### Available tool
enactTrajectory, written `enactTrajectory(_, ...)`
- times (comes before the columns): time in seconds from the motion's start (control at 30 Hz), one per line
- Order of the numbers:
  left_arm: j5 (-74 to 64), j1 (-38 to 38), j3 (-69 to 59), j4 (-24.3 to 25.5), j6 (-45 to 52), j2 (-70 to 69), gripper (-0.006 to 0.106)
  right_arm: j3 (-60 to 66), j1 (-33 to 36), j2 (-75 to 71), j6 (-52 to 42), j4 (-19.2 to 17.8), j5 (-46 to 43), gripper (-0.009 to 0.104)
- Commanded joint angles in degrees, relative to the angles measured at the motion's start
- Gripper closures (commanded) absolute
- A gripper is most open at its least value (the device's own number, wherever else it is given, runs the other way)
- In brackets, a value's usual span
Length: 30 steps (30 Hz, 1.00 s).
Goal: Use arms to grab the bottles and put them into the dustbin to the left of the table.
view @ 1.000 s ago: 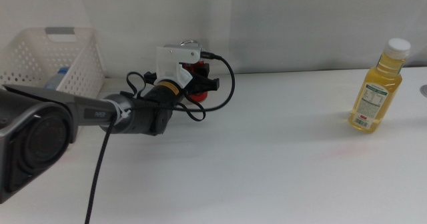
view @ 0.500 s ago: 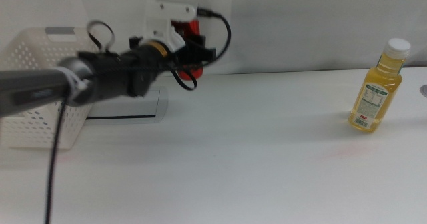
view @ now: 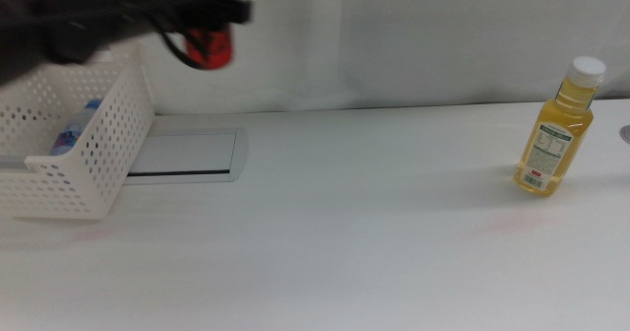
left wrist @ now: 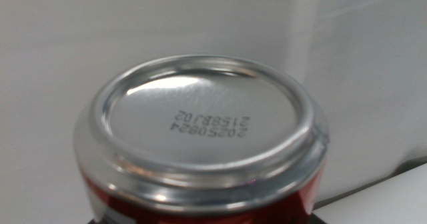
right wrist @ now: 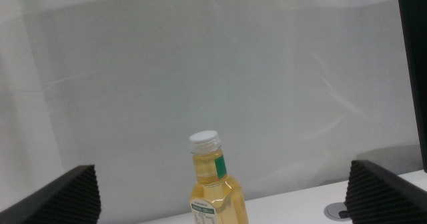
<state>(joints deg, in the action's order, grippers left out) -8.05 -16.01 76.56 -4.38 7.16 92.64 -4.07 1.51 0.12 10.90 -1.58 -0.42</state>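
My left gripper (view: 209,18), blurred at the top left of the middle view, is shut on the slim red can (view: 213,45) and holds it in the air just right of the dustbin (view: 84,178). In the left wrist view the can's silver end (left wrist: 203,127) fills the picture. A clear bottle with a blue cap (view: 77,130) lies inside the dustbin. The yellow juice bottle (view: 557,129) stands upright at the far right of the table (view: 354,232). My right gripper (right wrist: 220,169) is open, with the juice bottle (right wrist: 215,191) some way ahead between its jaws. The middle view does not show it.
A flat grey hatch (view: 187,156) is set into the table beside the dustbin. A small grey round fitting (right wrist: 337,211) lies on the table near the juice bottle. A pale wall runs behind the table.
The left arm has lifted the red can off the table and swung it up and to the left, toward the dustbin. The juice bottle has not moved.
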Motion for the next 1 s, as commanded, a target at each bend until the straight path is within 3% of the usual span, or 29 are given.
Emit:
enactTrajectory(0.0, -2.93, 2.11, 0.42, -0.42, 0.55, -4.45, 0.103, 0.20, 0.25, -1.79, -0.37, -0.07, -0.11, -0.008)
enactTrajectory(0.33, -19.66, 15.24, 0.42, 2.51, 0.75, -11.67, 0.103, 0.20, 0.25, -1.79, -0.37, -0.07, -0.11, -0.008)
enactTrajectory(0.57, -21.04, 24.43, 0.42, 2.51, 0.75, -10.55, 0.103, 0.20, 0.25, -1.79, -0.37, -0.07, -0.11, -0.008)
enactTrajectory(0.97, -16.68, 27.52, 0.42, 3.13, 1.39, 1.74, 0.103, 0.20, 0.25, -1.79, -0.37, -0.07, -0.23, -0.008)
